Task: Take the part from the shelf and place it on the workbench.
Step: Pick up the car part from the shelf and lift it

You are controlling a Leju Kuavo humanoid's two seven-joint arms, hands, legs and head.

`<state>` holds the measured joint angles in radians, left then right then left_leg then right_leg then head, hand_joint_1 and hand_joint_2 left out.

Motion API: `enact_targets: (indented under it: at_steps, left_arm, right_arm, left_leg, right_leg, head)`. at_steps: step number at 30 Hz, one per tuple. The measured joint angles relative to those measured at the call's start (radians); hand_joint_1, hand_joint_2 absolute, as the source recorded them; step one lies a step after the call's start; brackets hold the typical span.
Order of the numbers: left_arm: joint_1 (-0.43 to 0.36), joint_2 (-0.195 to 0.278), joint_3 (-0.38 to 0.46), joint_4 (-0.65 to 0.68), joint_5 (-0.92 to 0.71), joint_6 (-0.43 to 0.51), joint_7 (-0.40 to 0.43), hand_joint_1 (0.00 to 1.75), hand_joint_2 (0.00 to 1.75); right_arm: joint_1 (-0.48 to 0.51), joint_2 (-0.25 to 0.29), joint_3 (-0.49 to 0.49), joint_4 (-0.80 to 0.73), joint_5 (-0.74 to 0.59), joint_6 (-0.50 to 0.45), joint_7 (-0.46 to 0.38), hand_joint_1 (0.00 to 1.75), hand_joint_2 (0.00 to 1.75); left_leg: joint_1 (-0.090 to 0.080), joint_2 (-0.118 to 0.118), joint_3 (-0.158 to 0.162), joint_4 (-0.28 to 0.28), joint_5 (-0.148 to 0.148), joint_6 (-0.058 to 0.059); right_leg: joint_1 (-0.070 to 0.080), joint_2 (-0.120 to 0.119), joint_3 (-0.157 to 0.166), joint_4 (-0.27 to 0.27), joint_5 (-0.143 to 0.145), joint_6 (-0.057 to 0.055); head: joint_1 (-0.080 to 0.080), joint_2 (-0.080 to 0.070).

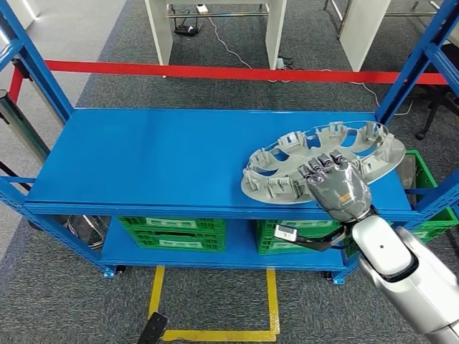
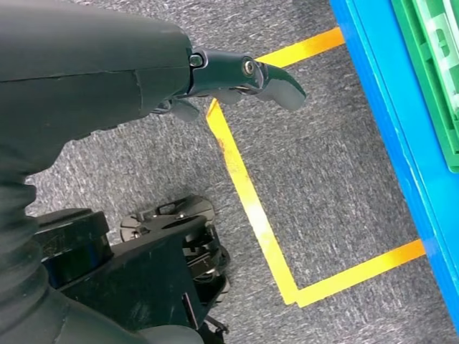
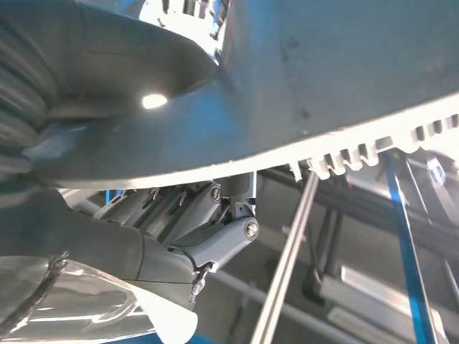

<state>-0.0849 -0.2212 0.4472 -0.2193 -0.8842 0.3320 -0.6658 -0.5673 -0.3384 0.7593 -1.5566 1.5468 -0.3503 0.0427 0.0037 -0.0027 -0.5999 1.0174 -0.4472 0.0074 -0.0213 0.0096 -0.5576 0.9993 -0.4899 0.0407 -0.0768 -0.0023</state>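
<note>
Right hand [image 1: 340, 190] gripped the grey part [image 1: 319, 161] at its 6 o'clock rim, fingers [image 1: 325, 163] curled over the top; part rested on the blue shelf [image 1: 162, 154], at the shelf's 3 o'clock end. Left hand [image 2: 238, 72] hung empty, fingers loosely extended.

Green crates [image 1: 172, 233] sit on the lower level beneath the blue top board, with another green crate [image 1: 433, 208] just off the rack's right end. On the grey carpet, yellow floor tape [image 1: 216, 335] forms a box in front of the crates, and a red barrier strip [image 1: 216, 72] runs behind the rack. White table legs [image 1: 160, 32] stand beyond the strip.
</note>
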Motion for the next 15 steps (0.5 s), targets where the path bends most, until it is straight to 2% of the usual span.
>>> enact_targets:
  at_steps: [9,15]
  left_arm:
    - [0.002,0.003,0.002,0.000,0.010,-0.003,-0.004,0.00,1.75]
    - [0.005,0.003,0.005,0.000,0.015,-0.004,-0.005,0.00,1.75]
  right_arm:
    - [0.008,-0.059,0.006,-0.120,0.008,-0.002,-0.003,1.75,1.75]
    - [0.009,-0.122,0.000,-0.192,-0.006,-0.015,-0.003,1.75,1.75]
  left_leg:
    - [0.000,0.000,0.000,0.000,0.000,0.000]
    - [0.000,-0.001,-0.001,0.000,0.000,0.000]
  right_leg:
    - [0.000,-0.001,0.000,0.000,0.000,0.000]
    - [0.000,-0.001,0.000,0.000,0.000,0.000]
  head:
    - [0.000,0.000]
    - [0.000,0.000]
